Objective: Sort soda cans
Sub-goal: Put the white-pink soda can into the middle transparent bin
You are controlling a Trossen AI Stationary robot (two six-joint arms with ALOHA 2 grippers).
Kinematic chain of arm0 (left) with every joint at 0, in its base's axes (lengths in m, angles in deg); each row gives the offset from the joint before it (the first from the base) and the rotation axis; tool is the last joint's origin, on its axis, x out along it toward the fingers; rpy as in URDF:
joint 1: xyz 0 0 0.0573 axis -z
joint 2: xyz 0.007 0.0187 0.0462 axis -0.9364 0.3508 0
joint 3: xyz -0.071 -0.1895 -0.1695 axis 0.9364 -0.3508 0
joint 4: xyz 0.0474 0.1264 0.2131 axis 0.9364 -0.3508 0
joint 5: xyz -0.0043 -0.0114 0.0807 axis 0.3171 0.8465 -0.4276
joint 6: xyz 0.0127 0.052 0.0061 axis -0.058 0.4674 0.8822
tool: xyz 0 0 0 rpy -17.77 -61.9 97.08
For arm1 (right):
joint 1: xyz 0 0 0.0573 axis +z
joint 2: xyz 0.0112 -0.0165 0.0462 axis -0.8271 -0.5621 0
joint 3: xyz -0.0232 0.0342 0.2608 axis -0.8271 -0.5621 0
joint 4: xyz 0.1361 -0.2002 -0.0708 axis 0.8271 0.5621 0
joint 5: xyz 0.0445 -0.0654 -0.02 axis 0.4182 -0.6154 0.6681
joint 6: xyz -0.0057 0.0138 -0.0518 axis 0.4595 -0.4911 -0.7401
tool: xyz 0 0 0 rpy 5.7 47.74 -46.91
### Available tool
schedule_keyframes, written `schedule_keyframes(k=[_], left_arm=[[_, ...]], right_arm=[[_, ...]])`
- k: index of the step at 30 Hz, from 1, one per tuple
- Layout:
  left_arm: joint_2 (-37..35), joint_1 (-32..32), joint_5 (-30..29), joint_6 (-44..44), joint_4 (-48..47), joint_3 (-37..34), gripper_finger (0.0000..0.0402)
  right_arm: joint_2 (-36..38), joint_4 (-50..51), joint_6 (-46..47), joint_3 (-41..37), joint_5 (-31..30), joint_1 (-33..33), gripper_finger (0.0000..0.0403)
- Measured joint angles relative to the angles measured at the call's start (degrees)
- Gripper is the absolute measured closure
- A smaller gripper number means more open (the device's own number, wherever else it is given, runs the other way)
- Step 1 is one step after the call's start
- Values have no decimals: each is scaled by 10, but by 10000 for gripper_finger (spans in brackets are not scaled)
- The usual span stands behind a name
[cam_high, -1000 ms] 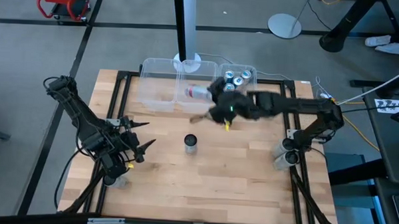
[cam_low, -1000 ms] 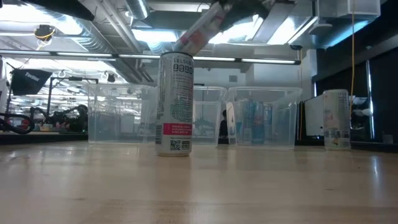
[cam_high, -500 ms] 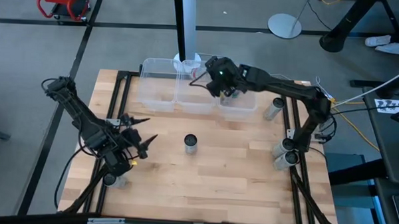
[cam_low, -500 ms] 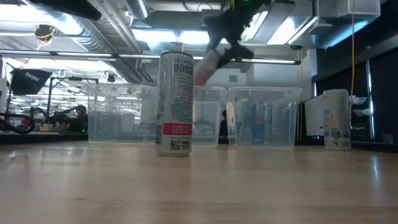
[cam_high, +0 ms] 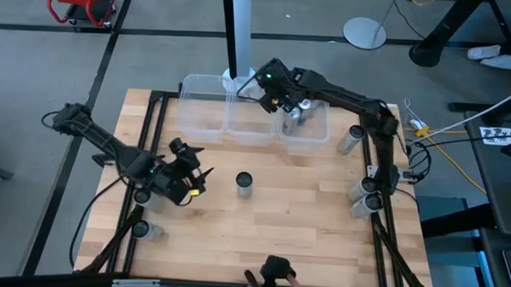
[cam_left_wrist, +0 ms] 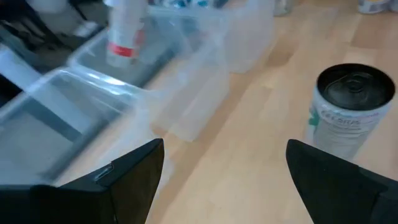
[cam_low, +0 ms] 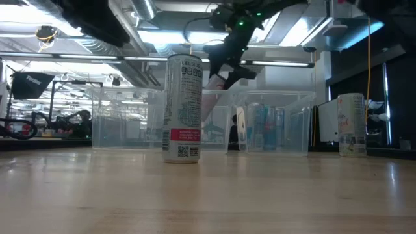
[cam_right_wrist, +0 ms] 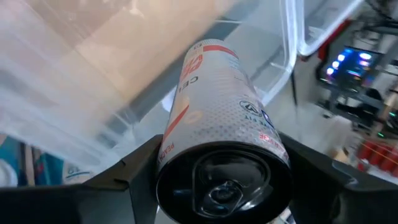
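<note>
Now, step: we carry a red can (cam_right_wrist: 221, 93) to the middle bin (cam_high: 249, 130).
Right gripper (cam_high: 270, 91): pinching it above that bin.
Left gripper (cam_high: 196, 171): spread, near the table can (cam_high: 244, 184).
Next: we judge, lower and release.

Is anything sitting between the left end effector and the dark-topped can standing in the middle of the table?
Nothing visible does. The left end effector is open, and only bare wooden table lies between it and the upright silver, dark-topped soda can. The clear plastic bins stand farther back, off that line.
</note>
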Motion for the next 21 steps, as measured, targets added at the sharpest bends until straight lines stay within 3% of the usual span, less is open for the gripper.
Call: schedule_keyframes(k=[5,10,21], left_arm=[[0,-41,66,46,47,0,75],[0,-51,77,50,48,0,75],[0,-51,77,70,49,0,75]], right_arm=[[-87,99,1,131,-2,0,143],[-143,198,5,221,-6,0,143],[-156,227,31,218,-22,0,143]])
